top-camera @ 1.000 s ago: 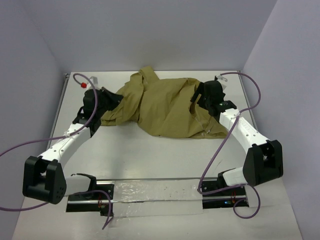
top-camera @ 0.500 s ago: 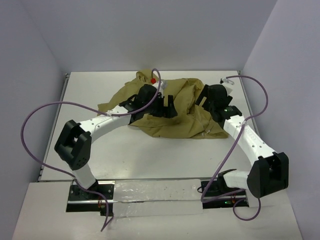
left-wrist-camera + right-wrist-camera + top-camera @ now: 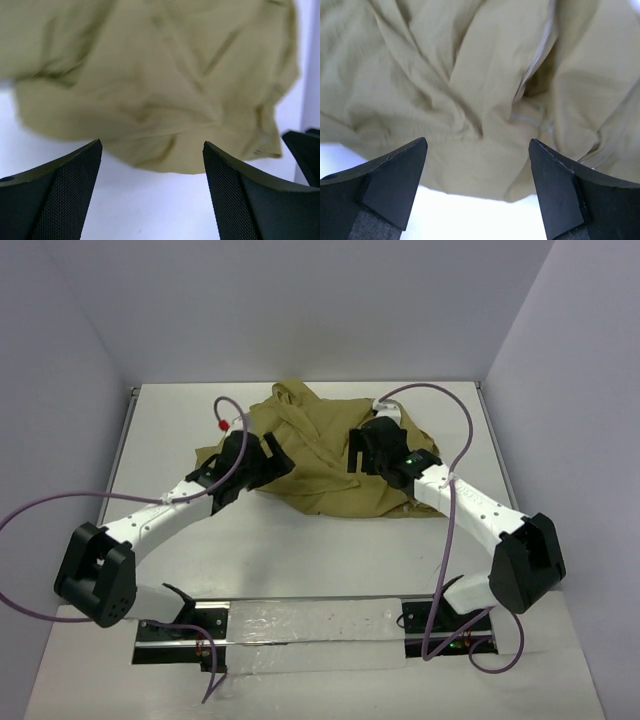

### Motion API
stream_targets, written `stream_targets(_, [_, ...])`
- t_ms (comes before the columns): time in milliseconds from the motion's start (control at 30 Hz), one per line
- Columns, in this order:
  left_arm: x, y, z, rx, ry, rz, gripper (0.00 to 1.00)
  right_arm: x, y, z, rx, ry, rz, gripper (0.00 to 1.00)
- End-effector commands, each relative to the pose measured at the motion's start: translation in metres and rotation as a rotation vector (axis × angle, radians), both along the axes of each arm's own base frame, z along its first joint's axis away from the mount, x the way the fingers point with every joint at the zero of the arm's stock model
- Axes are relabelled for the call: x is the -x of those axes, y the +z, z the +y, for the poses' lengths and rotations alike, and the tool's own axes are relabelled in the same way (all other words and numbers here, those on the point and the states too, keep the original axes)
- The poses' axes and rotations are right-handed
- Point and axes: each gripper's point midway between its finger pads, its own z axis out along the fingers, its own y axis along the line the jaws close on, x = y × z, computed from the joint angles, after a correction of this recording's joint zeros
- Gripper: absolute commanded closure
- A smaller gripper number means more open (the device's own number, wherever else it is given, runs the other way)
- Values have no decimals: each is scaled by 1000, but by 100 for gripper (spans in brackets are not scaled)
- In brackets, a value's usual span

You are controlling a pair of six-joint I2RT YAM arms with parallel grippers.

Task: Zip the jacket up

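The white desk (image 3: pixel 300 550) carries the jacket (image 3: pixel 320 455), crumpled in a heap at the upper middle of the overhead frame. The left pincer (image 3: pixel 151 145) and right pincer (image 3: pixel 478 141) flank it, both spread apart and empty. The step in hand looks like laying the cloth flat. Next, a pale strip (image 3: pixel 534 60), possibly zipper tape, needs exposing.

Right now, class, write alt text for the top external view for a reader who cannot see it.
A crumpled khaki jacket lies on a white table; the left gripper and right gripper, both open, reach it from either side.
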Motion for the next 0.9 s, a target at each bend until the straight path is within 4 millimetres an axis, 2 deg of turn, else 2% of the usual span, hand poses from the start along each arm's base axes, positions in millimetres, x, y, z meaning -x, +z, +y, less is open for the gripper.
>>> stream_targets(0, [0, 11, 35, 130, 208, -1, 11, 11, -37, 19, -51, 100, 97, 11])
stream_targets(133, [4, 11, 62, 173, 264, -10, 12, 6, -61, 33, -74, 124, 159, 12])
stream_targets(233, [7, 13, 66, 195, 278, -11, 12, 1, -76, 43, -89, 132, 198, 13])
stream_targets(333, [9, 15, 65, 212, 274, -8, 12, -4, -90, 44, -78, 111, 227, 13])
stream_targets(467, [13, 14, 67, 224, 274, -4, 12, -12, -108, 39, -52, 48, 244, 21])
stream_targets(567, [14, 17, 64, 251, 257, -15, 12, -13, -115, 40, -63, 29, 252, 33])
stream_targets(633, [15, 17, 64, 252, 250, -16, 12, -12, -114, 41, -85, 23, 243, 39])
stream_targets(733, [14, 18, 64, 241, 247, -18, 12, -11, -107, 39, -89, 18, 223, 39])
stream_targets(867, [13, 17, 60, 252, 233, -13, 13, -15, -94, 35, -84, 4, 178, 31])
